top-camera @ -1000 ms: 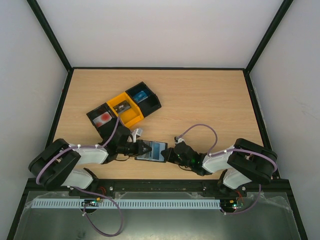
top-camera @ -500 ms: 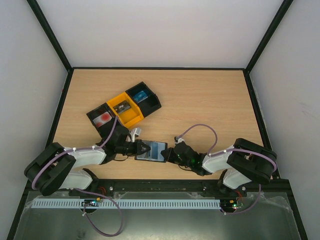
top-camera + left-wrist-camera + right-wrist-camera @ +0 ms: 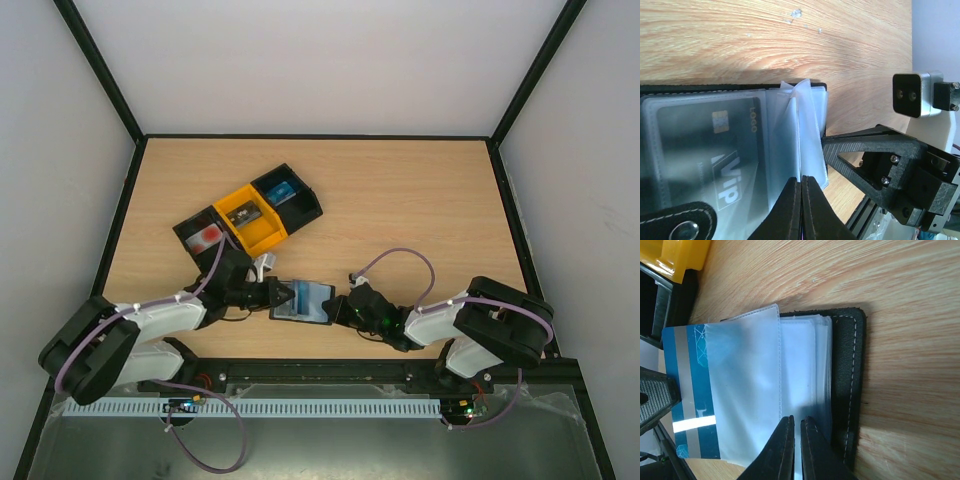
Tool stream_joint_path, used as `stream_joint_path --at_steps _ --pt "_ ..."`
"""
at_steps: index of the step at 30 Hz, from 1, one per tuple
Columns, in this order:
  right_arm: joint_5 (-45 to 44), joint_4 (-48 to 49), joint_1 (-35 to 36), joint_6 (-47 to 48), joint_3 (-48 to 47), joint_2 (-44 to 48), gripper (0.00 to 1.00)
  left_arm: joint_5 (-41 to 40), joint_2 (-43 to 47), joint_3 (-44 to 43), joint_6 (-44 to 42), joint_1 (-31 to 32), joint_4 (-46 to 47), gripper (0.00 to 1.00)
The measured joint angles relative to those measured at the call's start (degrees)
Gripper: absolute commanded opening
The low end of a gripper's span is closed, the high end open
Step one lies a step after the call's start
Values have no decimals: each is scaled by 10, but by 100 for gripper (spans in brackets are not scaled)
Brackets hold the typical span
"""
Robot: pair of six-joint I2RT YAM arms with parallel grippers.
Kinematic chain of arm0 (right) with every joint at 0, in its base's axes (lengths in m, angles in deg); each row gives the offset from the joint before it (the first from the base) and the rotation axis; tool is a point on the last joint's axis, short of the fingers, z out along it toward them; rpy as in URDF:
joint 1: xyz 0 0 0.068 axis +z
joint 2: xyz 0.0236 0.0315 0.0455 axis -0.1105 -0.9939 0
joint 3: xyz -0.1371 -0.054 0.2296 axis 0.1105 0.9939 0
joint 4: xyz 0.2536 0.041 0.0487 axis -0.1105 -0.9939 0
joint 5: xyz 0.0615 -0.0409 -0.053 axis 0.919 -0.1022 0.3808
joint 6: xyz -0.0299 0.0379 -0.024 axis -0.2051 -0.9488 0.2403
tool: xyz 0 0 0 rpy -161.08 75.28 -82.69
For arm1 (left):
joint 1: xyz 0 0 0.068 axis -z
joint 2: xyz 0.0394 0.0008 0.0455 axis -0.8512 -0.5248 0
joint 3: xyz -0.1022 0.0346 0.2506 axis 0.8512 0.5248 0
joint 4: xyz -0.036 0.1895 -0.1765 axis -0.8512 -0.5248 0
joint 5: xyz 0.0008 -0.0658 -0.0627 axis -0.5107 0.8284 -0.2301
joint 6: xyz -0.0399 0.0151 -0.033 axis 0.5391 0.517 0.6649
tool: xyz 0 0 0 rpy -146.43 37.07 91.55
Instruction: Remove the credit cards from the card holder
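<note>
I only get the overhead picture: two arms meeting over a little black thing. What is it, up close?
Observer: A black card holder lying open, with a stack of clear sleeves inside.
Operator: Is any card coming out?
Observer: Yes, the left jaws are shut on the edge of a blue card that sticks partway out of its sleeve.
Operator: And the other arm?
Observer: The right jaws are closed on the sleeves at the opposite side, apparently holding them.
</note>
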Motion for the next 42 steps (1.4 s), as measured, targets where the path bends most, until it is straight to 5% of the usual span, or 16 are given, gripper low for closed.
stream_joint_path --at_steps 15,26,34,42 --pt "-19 -96 0 24 -33 31 11 -11 79 -29 -22 -24 -89 3" --pt "-104 -259 0 135 -68 226 25 -7 122 -55 -21 -32 -132 3" --pt "-146 -158 16 308 10 404 34 22 160 -56 10 -37 -132 3" --pt "-177 -57 111 558 44 378 46 73 164 -53 108 -43 -89 3"
